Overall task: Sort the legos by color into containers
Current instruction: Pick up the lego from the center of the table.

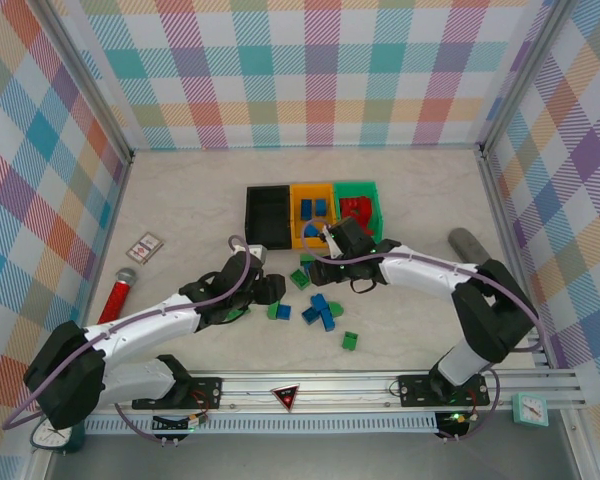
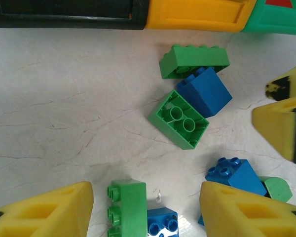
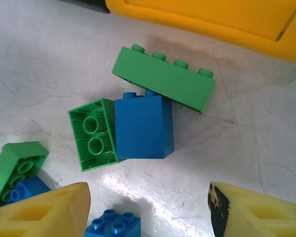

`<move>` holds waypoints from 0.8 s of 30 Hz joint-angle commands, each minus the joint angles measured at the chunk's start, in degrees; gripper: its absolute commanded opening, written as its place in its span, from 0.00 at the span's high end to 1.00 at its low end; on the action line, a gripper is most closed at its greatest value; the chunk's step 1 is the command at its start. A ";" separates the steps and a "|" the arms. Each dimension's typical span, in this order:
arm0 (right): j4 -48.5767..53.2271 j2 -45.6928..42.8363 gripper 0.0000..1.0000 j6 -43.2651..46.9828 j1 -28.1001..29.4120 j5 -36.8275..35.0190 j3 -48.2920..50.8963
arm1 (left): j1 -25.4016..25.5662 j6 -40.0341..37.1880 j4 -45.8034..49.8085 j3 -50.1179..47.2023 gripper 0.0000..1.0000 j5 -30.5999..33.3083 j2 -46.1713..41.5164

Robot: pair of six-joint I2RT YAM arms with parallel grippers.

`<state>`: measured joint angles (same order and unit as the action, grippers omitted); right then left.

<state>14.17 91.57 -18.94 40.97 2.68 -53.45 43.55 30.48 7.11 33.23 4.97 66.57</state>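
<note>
**Green and blue all bunched up, two arms in one small patch: mix-up waiting to happen**

Starting on the left, the black bin [image 1: 268, 215] looks empty, so my guess is that's where the greens belong. Just in front of it, the left gripper [image 2: 145, 212] hangs low over the table with its jaws spread, pinching nothing. Thing is, a green brick [image 2: 127, 207] and a small blue brick [image 2: 162, 223] sit touching each other right in the gap. If it closes from there it could catch both. Then one lands in the wrong bin, or the pair twists and pops loose.

In the middle there's a clump of three, all touching, near the front of the orange bin [image 1: 312, 188]. It's a sideways green brick [image 3: 93, 133], a tall blue brick [image 3: 144, 127] and a long green brick [image 3: 163, 81]. The right gripper [image 3: 148, 212] hovers just short of them, jaws apart and holding nothing. Going for the blue one could shove its green neighbours around.

The grippers are also really close. What looks like one of the right one's fingers [image 2: 278, 123] pokes into the left wrist view, so a bump seems possible.

Over on the right, the orange bin holds blue bricks [image 1: 313, 210] and the green bin [image 1: 358, 186] holds red bricks [image 1: 357, 210]. Bin colour doesn't match brick colour, so a green dropped in the green bin would spoil the sort.
</note>
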 commanded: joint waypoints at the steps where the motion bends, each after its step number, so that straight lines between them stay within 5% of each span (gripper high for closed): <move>1: -1.74 2.84 0.37 -1.25 0.69 0.97 -2.32 | 0.58 0.60 -0.92 1.23 0.41 -0.84 -0.12; 24: -1.56 10.65 0.47 -0.92 1.13 -1.08 -7.37 | 0.61 -0.24 0.58 1.92 0.41 -0.47 0.60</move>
<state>12.67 101.56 -19.70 41.71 2.17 -59.40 43.55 30.46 7.31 33.65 4.99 66.72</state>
